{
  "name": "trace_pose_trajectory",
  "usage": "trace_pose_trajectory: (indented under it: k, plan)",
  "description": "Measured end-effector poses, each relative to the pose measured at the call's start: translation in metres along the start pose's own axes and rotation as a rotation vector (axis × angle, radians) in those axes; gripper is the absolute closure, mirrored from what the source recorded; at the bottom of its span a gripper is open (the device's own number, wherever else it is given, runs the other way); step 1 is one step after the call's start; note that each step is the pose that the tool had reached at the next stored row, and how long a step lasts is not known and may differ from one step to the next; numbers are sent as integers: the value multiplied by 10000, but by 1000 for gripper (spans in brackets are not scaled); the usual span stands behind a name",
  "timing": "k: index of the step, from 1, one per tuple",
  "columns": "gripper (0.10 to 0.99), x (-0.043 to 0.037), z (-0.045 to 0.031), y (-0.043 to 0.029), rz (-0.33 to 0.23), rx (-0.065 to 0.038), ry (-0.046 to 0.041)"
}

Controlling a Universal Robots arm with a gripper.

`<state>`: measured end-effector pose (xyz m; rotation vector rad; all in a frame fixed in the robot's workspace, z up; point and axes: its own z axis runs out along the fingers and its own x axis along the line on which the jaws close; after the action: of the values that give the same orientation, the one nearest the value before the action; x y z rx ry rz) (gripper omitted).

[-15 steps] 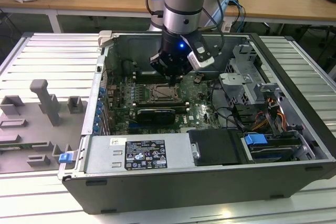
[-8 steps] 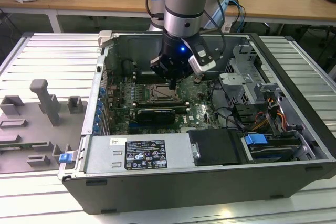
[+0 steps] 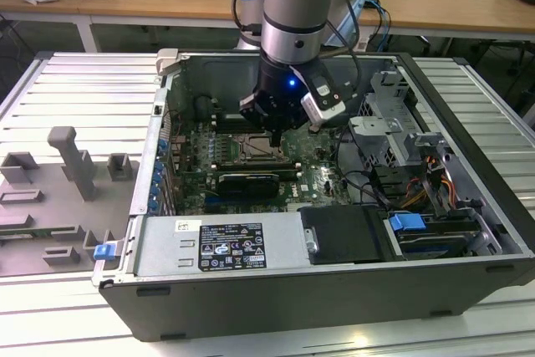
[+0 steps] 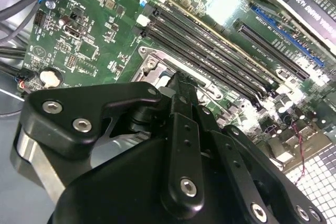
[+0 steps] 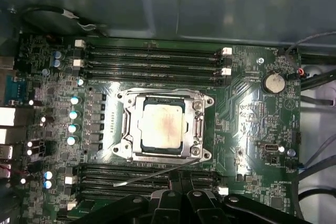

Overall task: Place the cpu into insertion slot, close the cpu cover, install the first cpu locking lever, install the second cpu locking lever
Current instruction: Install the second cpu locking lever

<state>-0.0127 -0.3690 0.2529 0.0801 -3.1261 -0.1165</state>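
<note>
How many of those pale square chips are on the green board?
1. The chip sits in the metal-rimmed socket between two banks of long black slots; the gripper hides part of the board.

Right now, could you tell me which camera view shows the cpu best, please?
The first wrist view: it looks straight down on the cpu, its pale top seated in the insertion slot with the metal frame around it. In the exterior view the arm hangs over that spot on the board. In the second wrist view the tool covers most of the socket.
</note>
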Motion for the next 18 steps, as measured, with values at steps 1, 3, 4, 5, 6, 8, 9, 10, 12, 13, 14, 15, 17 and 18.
trace_pose_trajectory:
  k: [1, 3, 4, 5, 6, 8, 9, 10, 12, 13, 14, 15, 17, 18]
  plan:
    - [980, 0, 1, -3, 0, -25, 5]
    - [980, 1, 4, -11, 0, -63, 4]
    - [980, 1, 6, -16, 0, -71, 4]
    - [980, 1, 9, -21, -1, -75, 4]
    - [980, 1, 12, -30, -1, -83, 4]
    - [980, 2, 18, -45, -1, -89, 3]
    - [980, 3, 28, -70, -1, -90, 4]
    - [980, 15, 46, -95, 2, -104, 2]
    - [980, 187, 81, -91, -2, -170, -1]
    - [980, 218, 90, -90, -3, -188, -2]
    - [980, 244, 98, -90, -4, -202, -2]
    - [980, 309, 167, -91, -22, -287, -5]
    - [980, 351, 285, -100, -187, -554, -4]
    - [980, 372, 290, -103, -231, -717, -10]
